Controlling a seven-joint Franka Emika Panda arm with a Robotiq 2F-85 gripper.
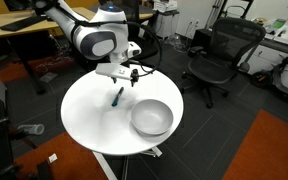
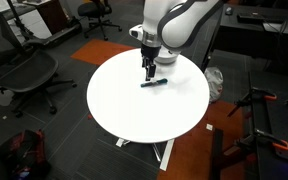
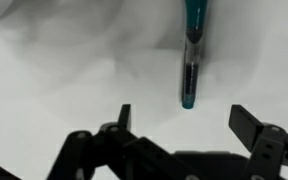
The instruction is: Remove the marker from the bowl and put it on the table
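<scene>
Since the marker [image 1: 117,96] lies flat on the white worktop [image 1: 89,120], beside the bowl [image 1: 152,117] and apart from it, the task looks as good as done to me.

Key relation: in the wrist view the marker [image 3: 193,50] is straight ahead of the hand [image 3: 184,125]. Its long axis runs away from the hand, roughly square to the line between the two fingers [image 3: 124,118]. The near tip sits just short of the gap, about centred. In an exterior view the hand [image 2: 147,68] hangs close over one end of the marker [image 2: 154,83], apparently not touching it. Single arm, so no choice of side.

Hand state: jaws spread wide, nothing between them, and no contact with marker, bowl or worktop that I can see.

The bowl is partly hidden behind the arm in that exterior view, and only a bit of its rim shows in the wrist view. Where more of it shows, its inside looks empty.

My read: a straight lift away finishes it. If a regrasp were wanted, the axis suits a pinch across the barrel: move forward along the marker, then down. Risk is low, mainly that the round barrel could roll if clipped.
</scene>
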